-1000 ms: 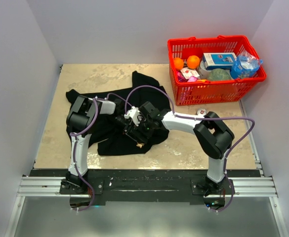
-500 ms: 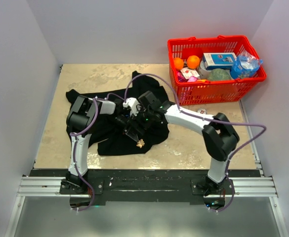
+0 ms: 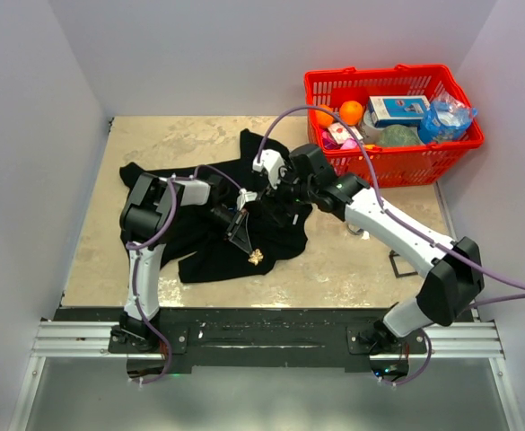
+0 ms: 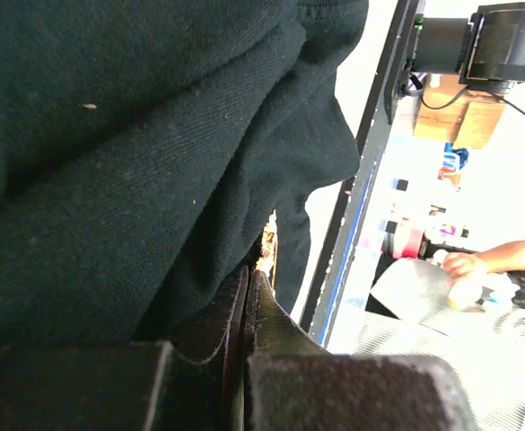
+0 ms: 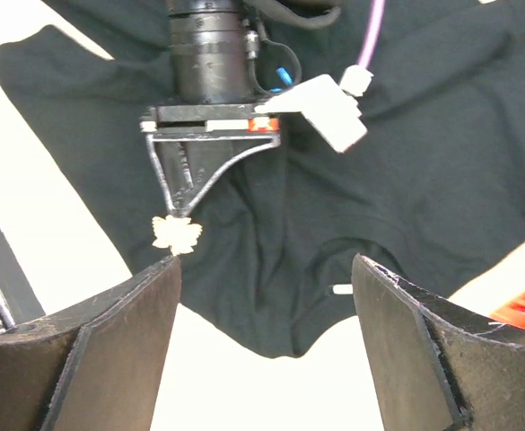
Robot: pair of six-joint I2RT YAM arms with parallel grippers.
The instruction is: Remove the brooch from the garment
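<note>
One red basket (image 3: 388, 169) right beside garment (image 3: 204, 260), brooch (image 3: 256, 258)

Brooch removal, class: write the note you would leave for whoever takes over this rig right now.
Left hand: shut, tips at the edge of the brooch; whether it pinches the brooch is unclear.
Right hand: open, holding nothing, above the T-shirt.
Brooch: on the T-shirt, near its hem on the arms' side.
Done: left hand is at the brooch.
Left: free the brooch from the cloth; the right hand could probably pin the T-shirt down meanwhile.
</note>
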